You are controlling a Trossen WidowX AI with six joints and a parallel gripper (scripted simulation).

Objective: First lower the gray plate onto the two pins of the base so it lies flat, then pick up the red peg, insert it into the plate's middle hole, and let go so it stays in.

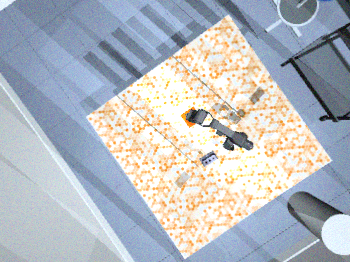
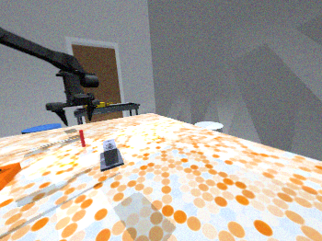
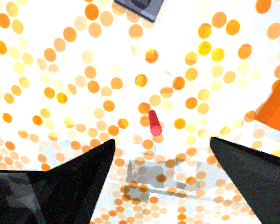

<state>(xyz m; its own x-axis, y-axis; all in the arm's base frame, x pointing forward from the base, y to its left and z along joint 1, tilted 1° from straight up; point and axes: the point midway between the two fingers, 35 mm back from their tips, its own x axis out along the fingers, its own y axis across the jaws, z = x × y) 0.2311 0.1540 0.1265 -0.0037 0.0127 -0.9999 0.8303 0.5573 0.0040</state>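
The robot's hand (image 1: 235,115) (image 2: 78,120) (image 3: 161,142) was wide open and had nothing in it. It hung above the table (image 1: 150,202) (image 2: 184,190) (image 3: 40,100). The red peg (image 2: 82,139) (image 3: 155,124) stood up on the table, near the gray block (image 1: 208,158) (image 2: 111,157) (image 3: 142,7) but not touching it.

I find no readable text, label, brand, number or sign in any of my three views. From where I sit, the top view gives me no lettering I can read, the exterior view gives me none either, and the wrist view shows me no figure or mark that I can make out as writing.
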